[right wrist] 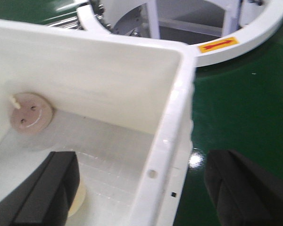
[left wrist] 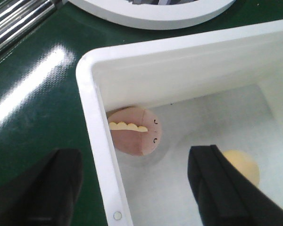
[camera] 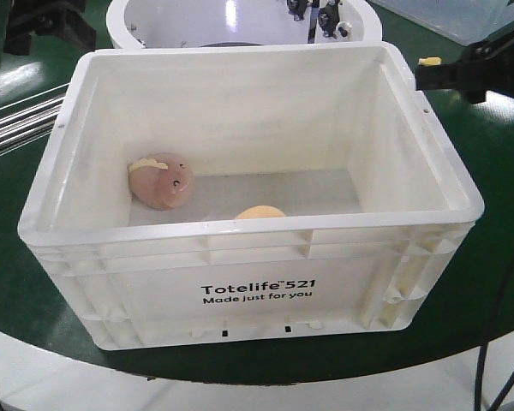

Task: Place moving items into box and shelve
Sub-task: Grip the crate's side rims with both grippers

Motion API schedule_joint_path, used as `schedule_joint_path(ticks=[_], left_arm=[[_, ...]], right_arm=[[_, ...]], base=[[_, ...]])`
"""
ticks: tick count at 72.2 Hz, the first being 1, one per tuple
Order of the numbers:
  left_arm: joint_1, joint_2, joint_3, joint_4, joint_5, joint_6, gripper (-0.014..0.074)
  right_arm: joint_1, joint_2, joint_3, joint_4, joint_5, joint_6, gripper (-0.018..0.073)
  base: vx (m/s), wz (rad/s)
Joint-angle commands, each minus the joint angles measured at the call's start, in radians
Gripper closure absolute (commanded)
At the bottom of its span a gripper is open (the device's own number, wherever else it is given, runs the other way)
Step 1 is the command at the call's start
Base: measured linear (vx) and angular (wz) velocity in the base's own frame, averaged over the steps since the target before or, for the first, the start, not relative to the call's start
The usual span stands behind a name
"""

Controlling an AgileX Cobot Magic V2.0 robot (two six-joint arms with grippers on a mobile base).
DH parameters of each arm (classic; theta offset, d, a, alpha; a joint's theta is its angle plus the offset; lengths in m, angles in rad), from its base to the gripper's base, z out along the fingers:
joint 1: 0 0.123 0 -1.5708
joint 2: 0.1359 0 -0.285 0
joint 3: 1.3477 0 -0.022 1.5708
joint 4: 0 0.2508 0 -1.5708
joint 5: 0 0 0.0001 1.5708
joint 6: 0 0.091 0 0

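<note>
The box [camera: 255, 295] is a large white crate with black "Totelife 521" print, standing on the green table. Two moving items lie on its floor: a pinkish-tan one with a tiny dark face [camera: 160, 181] [left wrist: 134, 134] [right wrist: 30, 113] in the left corner, and a cream one [camera: 259, 211] [left wrist: 243, 167] [right wrist: 79, 197] near the front wall. My left gripper [left wrist: 132, 188] is open, its fingers in the air near the box's back-left corner. Over the right wall [right wrist: 172, 141], my right gripper [right wrist: 146, 188] is open too, neither finger inside the box. Neither gripper holds anything.
A white ring-shaped structure [camera: 240, 21] [right wrist: 226, 33] stands just behind the box. Metal rails [camera: 17, 128] run along the left. A clear tub [camera: 463, 17] sits at the back right. Black cables [camera: 497, 325] hang past the table's rounded front edge.
</note>
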Motion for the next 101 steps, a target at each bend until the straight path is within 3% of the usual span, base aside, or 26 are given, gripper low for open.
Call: schedule_joint_path(ticks=[1, 10, 39, 55, 81, 90, 101], left_arm=[[-0.001, -0.009, -0.026, -0.004, -0.026, -0.029, 0.0024], [-0.001, 0.037, -0.024, -0.003, 0.059, -0.045, 0.0024], [-0.001, 0.073, 0.160, -0.002, 0.052, -0.051, 0.0024], [-0.001, 0.073, 0.179, -0.003, 0.024, -0.054, 0.0024], [-0.001, 0.073, 0.179, -0.058, 0.034, -0.058, 0.0059], [-0.001, 0.073, 0.179, -0.082, 0.034, -0.058, 0.0124], [-0.001, 0.073, 0.179, -0.153, 0.049, -0.058, 0.0273]], right_arm=[[0.039, 0.004, -0.028, -0.055, -0.096, 0.072, -0.0026], [0.065, 0.045, -0.028, -0.161, -0.093, 0.162, -0.0025], [0.065, 0.139, -0.028, -0.091, -0.097, 0.123, -0.0025], [0.065, 0.162, -0.028, -0.089, -0.046, 0.123, 0.0027], [0.065, 0.204, -0.028, -0.059, 0.010, 0.124, 0.0221], [0.065, 0.207, -0.028, -0.059, 0.005, 0.124, 0.0329], [0.065, 0.207, -0.028, -0.058, -0.008, 0.129, 0.0450]], base=[[0.00, 0.00], [0.00, 0.00], [0.00, 0.00], [0.00, 0.00], [0.00, 0.00], [0.00, 0.00], [0.00, 0.00]])
